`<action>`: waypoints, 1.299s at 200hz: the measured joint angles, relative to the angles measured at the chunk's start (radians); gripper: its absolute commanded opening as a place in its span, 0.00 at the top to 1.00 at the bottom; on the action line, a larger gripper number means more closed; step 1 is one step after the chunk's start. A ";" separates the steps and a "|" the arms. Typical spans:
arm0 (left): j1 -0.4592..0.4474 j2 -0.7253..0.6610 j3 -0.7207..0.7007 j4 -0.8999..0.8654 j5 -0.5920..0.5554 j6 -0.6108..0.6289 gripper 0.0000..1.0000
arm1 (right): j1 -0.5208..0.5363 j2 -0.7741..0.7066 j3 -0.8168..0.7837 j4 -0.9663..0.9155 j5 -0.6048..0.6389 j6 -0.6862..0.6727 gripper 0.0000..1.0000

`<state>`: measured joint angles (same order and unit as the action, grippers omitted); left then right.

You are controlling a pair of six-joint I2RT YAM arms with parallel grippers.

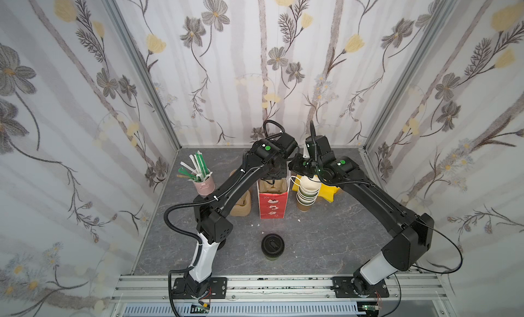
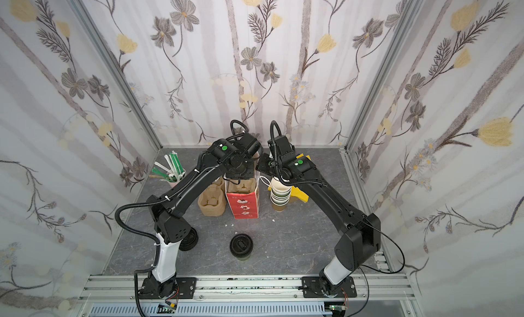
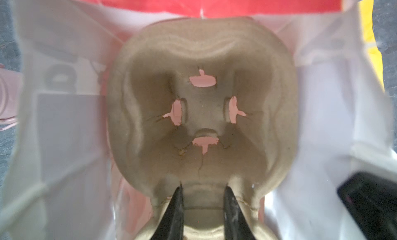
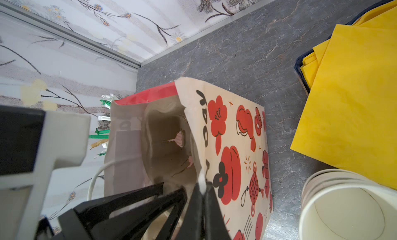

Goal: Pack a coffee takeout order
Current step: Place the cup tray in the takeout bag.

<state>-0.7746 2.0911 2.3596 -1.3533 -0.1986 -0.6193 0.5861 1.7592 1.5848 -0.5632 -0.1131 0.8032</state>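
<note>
My left gripper (image 3: 203, 186) holds the carrier (image 3: 202, 112) part-way inside the bag (image 1: 273, 207). Its jaws are set narrow, clamped on the ridge between the two wells. The carrier's long axis runs on from the fingers down into the bag, far well leading, hollow side towards the left wrist camera. It is tan moulded pulp, matt and fibrous, with rounded corners and a stepped rim. Four T-shaped slots are cut in the well floor, and pink shows through them.

My right gripper (image 4: 202, 186) is closed on the bag's rim, pinching the white edge. The bag stands upright, mouth up, mid-table. It is smooth paper, red on the front, white inside, with a cream side panel printed with red lanterns and flowers. I cannot read the panel's black lettering whole.

In both top views the cup (image 1: 272, 244) stands upright near the front, well apart from the bag, under a glossy black lid. Spare carriers (image 1: 242, 206) sit just beside the bag on one side, a stack of empties (image 1: 307, 192) on the other. Yellow napkins (image 4: 354, 99) lie behind that stack, and green-wrapped straws (image 1: 198, 165) stand in a pink pot (image 1: 204, 185) on the grey marbled table (image 1: 326, 244).
</note>
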 measured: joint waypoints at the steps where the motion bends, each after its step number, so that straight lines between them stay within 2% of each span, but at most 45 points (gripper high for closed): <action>1: 0.000 0.002 0.002 0.000 -0.001 -0.001 0.79 | 0.001 0.000 0.000 0.000 -0.001 0.000 1.00; 56: 0.012 0.062 0.040 -0.003 -0.005 -0.016 0.79 | 0.018 0.000 0.000 0.000 -0.010 0.015 1.00; 108: 0.021 0.068 -0.002 -0.003 0.044 -0.016 0.80 | 0.018 0.000 0.000 -0.001 -0.008 0.015 1.00; 119: 0.022 0.068 -0.003 -0.003 0.045 -0.016 0.80 | 0.018 0.000 0.000 -0.001 -0.007 0.015 0.88; 126: 0.023 0.068 -0.004 -0.003 0.045 -0.016 0.80 | 0.016 0.000 0.000 -0.001 -0.006 0.015 0.84; 199: 0.037 0.068 -0.005 0.002 0.046 -0.016 0.80 | 0.005 -0.069 -0.017 -0.005 0.039 0.013 0.59; 235: 0.039 0.069 -0.005 0.021 0.065 -0.013 0.80 | 0.002 -0.112 -0.048 -0.014 0.040 -0.008 0.57; 260: 0.041 0.077 -0.005 0.036 0.076 -0.012 0.79 | 0.000 -0.139 -0.103 -0.020 0.041 -0.020 0.62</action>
<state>-0.7334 2.1681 2.3550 -1.3174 -0.1230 -0.6315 0.5858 1.6199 1.4822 -0.5831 -0.0723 0.7834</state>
